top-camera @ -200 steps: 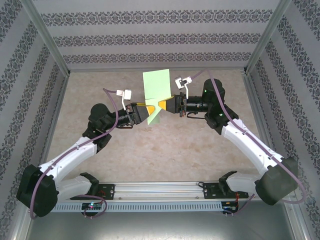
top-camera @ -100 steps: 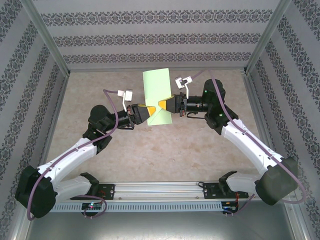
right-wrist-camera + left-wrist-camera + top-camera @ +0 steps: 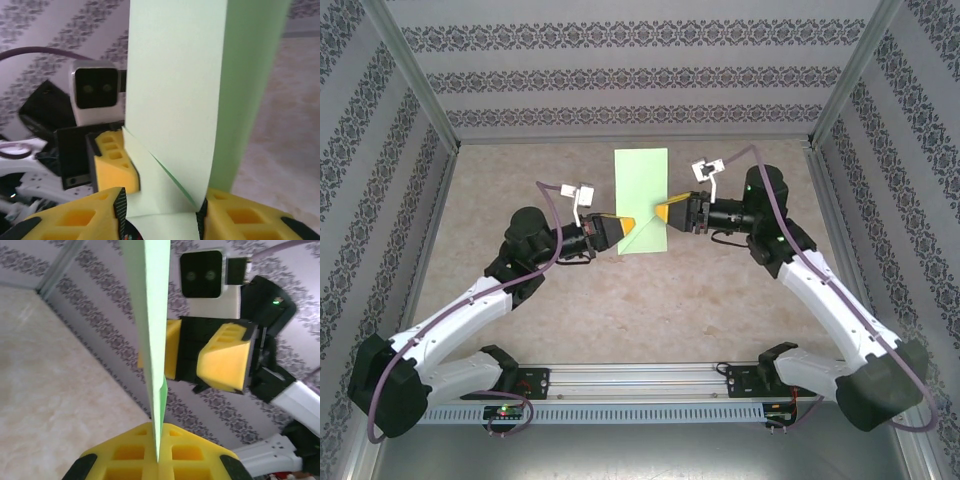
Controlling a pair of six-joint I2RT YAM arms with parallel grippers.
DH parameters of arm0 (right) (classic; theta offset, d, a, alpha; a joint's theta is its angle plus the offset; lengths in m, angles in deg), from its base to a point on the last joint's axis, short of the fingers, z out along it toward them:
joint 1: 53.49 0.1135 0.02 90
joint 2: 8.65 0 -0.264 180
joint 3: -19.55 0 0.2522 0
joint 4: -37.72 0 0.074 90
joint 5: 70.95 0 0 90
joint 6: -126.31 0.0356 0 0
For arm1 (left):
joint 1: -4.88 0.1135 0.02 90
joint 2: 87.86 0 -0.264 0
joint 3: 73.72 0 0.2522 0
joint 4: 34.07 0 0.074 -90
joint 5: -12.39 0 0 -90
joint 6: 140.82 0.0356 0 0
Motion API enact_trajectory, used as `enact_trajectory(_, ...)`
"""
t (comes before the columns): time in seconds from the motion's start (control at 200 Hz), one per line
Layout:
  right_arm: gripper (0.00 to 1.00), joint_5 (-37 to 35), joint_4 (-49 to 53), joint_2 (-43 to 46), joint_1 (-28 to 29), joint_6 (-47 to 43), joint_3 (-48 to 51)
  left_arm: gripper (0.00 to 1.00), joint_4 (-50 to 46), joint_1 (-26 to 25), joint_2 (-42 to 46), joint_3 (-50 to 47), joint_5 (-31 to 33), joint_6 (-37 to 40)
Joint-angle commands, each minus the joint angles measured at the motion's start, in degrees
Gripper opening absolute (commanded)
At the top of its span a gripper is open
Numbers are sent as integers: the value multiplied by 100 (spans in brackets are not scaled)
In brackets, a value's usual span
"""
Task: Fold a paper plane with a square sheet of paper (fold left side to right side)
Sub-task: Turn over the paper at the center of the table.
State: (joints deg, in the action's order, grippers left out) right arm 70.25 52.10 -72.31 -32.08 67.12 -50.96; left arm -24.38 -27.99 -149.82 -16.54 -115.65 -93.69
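Your square sheet of paper (image 3: 642, 188) hangs in the air between the two arms, over the far middle of the desk (image 3: 720, 300). It shows as a tall, narrow rectangle, so it looks doubled over, with a slanting fold edge low down near the grippers.

Treat it as very light, thin and limp. It will bow or flutter if you swing it fast, and a hard sideways tug could tear or crumple it. It should take a crease readily, though (and an accidental one just as readily). I would grip near an edge or corner, close to the fold line, and keep the two holds close so the span between them cannot sag.

In the overhead view its long axis runs from the grippers toward the back wall. How steeply it rises I cannot tell. The left wrist camera sees it edge-on, as a thin blade.

The left gripper (image 3: 627, 225) is clamped on the lower left part of the paper, which runs straight down between its yellow pads. The right gripper (image 3: 662, 212) sits at the lower right edge. Its jaws are partly apart, with the paper passing between them, and they do not appear to pinch it.
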Motion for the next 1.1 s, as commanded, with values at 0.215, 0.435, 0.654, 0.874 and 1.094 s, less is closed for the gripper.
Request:
enact_trajectory(0.215,61,-3167,2375,748,-402,-1288,355,0,-4439,-1321,-508,1263,3726,1908)
enact_trajectory(0.435,78,-3894,2438,1287,-921,-1094,903,0,-6516,-2297,-1649,2150,6550,1106)
enact_trajectory(0.654,84,-4014,2628,1681,-1376,-968,1096,0,-9030,-2644,-3117,3420,7795,-723)
enact_trajectory(0.874,98,-4190,2854,1907,-1504,-1157,1096,0,-9649,-2673,-4256,3871,7282,-1370)
enact_trajectory(1.094,98,-4205,3053,1932,-1578,-1311,1009,0,-9085,-2423,-4918,3935,6507,-1106)
